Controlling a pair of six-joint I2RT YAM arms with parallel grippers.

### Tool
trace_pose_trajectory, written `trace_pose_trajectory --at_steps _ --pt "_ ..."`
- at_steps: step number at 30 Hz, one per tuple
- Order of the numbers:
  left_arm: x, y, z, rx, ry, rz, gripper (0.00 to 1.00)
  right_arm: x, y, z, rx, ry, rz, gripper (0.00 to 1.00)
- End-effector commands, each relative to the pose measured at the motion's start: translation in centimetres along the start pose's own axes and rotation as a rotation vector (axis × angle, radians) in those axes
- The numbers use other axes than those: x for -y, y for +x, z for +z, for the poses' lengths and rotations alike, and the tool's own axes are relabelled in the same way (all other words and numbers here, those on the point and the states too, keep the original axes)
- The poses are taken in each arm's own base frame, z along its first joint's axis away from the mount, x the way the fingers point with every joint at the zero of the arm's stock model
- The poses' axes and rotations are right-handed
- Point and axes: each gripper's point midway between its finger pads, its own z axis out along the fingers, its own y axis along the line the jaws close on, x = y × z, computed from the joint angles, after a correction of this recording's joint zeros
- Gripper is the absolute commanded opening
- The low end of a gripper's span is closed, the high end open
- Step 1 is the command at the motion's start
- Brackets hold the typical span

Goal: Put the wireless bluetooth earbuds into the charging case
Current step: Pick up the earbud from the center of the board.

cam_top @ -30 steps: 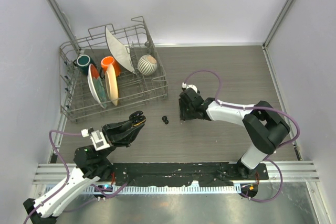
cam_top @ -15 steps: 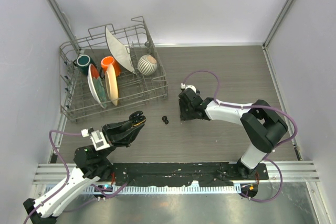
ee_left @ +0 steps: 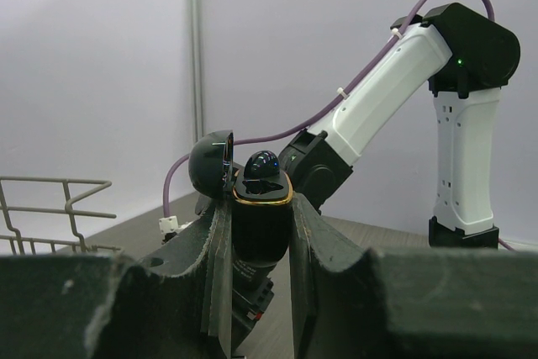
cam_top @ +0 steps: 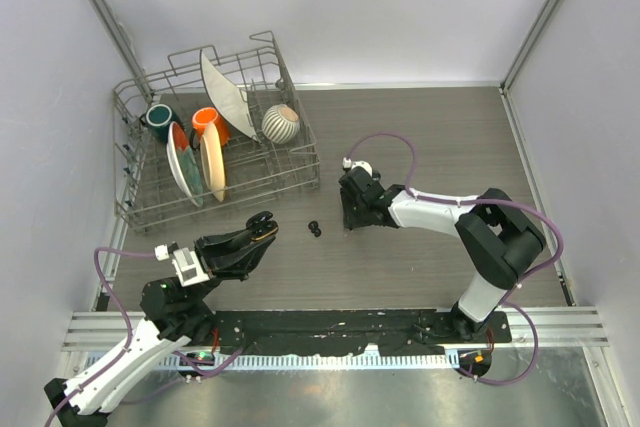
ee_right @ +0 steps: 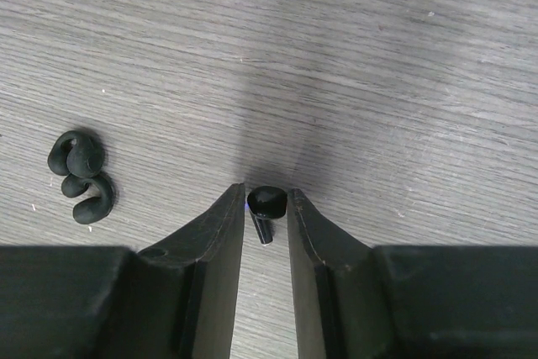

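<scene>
Charging case (ee_left: 262,208), gold-rimmed with its lid flipped open, stands clenched between the fingers of the left gripper (cam_top: 261,228), held above the table in front of the dish rack (cam_top: 215,162). Farther out, two curled black pieces (ee_right: 81,176) lie touching each other on the wood, just before the rack's near right corner. Right of them, one earbud (ee_right: 266,204) lies on the table between the close-set fingers of the right gripper (ee_right: 266,191); whether they pinch it cannot be told.
</scene>
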Motion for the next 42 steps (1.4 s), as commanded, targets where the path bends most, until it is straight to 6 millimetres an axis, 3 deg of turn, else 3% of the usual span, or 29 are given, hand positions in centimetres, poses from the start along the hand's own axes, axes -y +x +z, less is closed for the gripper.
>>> trace_pose_trajectory --at_steps 1,9,13,19,25,35,37,38,42 --pt "0.1 0.8 -0.8 0.017 0.006 0.000 0.00 0.0 -0.3 0.1 -0.001 0.019 -0.013 0.32" --pt "0.1 0.9 -0.8 0.018 0.007 -0.002 0.00 0.5 -0.2 0.0 -0.009 0.045 -0.024 0.25" --pt "0.1 0.9 -0.8 0.017 0.003 -0.003 0.00 0.5 -0.4 -0.2 -0.005 0.046 -0.022 0.11" --pt "0.0 0.9 -0.9 0.016 -0.001 -0.003 0.00 -0.2 -2.1 -1.6 0.051 0.022 0.004 0.01" --pt "-0.1 0.8 -0.8 0.021 -0.004 -0.002 0.00 -1.5 -4.3 -3.7 0.154 -0.055 0.064 0.01" --pt "-0.2 0.7 -0.8 0.025 -0.015 -0.001 0.00 -3.4 -9.8 -11.5 0.496 -0.277 0.220 0.01" --pt "-0.3 0.8 -0.8 0.022 -0.017 -0.001 0.00 -4.0 -11.4 -14.2 0.589 -0.349 0.252 0.01" --pt "-0.3 0.9 -0.8 0.019 -0.017 -0.002 0.00 -4.0 -11.3 -14.6 0.603 -0.369 0.258 0.01" --pt "-0.3 0.9 -0.7 0.021 -0.018 -0.002 0.00 -5.0 -12.9 -19.4 0.752 -0.520 0.284 0.01"
